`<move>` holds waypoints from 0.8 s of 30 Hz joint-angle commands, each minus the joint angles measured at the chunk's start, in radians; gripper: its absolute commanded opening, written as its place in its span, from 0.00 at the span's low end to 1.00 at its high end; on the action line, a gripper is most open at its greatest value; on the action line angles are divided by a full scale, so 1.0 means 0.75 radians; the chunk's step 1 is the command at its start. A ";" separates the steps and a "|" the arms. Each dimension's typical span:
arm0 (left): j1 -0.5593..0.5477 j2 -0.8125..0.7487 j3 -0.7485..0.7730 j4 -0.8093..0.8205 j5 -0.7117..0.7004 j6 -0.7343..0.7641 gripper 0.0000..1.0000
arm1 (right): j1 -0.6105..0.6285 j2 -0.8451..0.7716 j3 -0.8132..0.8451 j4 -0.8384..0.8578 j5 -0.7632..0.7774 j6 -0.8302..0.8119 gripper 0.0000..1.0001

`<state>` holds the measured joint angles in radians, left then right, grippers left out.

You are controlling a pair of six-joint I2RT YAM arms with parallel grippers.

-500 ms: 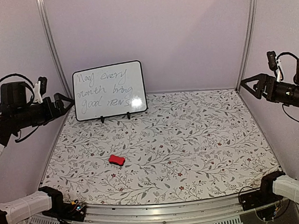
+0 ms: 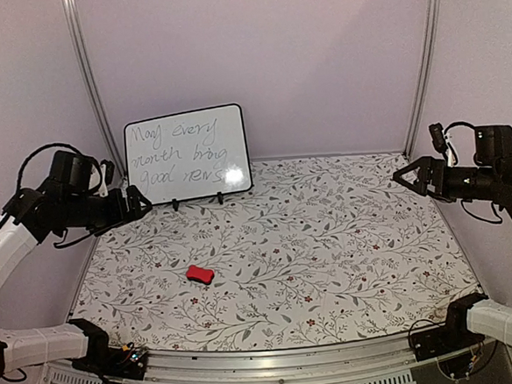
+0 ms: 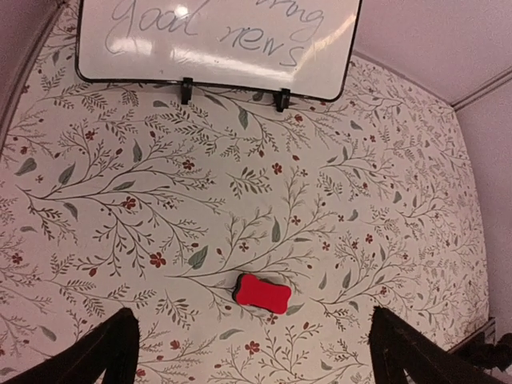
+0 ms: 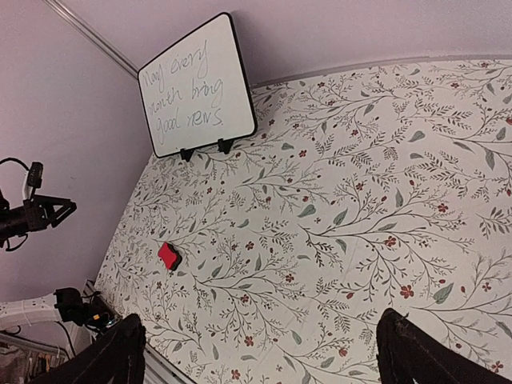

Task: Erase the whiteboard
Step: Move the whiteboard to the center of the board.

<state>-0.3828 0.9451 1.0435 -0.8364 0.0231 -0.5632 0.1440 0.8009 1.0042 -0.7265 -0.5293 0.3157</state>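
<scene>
Okay, left side first. My left end effector hung over the left edge of the surface, jaws spread wide and holding nothing, angled down toward the middle. I read that as lined up for a pick, since its wrist view framed the red eraser right between its two fingers. Just beyond it, the whiteboard stood at the back left of the surface, close to the rear wall, propped roughly upright on two small black feet. That stance turned its face toward the arms, probably so a wipe could meet it head-on. Grey handwriting covered it in three lines, none wiped, so no erasing showed on the board yet. The red eraser lay flat on the surface in front of the whiteboard, well apart from it and nearer the left arm than the right, touching nothing else. It was likely out in the open so an arm could take it from above. Far right, my right end effector hovered above the right edge, also spread wide and empty. It pointed inward, well apart from both the eraser and the board. I judged it was kept out of the way, or ready to steady the board while the left did the wiping.
</scene>
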 commanded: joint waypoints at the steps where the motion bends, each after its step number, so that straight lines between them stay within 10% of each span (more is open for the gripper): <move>1: -0.026 0.083 -0.063 0.050 -0.171 -0.119 1.00 | -0.007 0.008 -0.065 0.100 -0.054 0.050 0.99; 16: -0.021 0.792 0.195 0.351 -0.505 -0.058 1.00 | -0.003 0.147 -0.053 0.136 -0.028 0.029 0.99; 24: 0.056 1.186 0.367 0.564 -0.481 0.091 0.81 | -0.001 0.162 -0.074 0.166 -0.053 0.019 0.99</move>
<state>-0.3744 1.7332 1.2736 -0.5301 -0.3222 -0.5716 0.1429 0.9241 0.9535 -0.6369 -0.5556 0.3405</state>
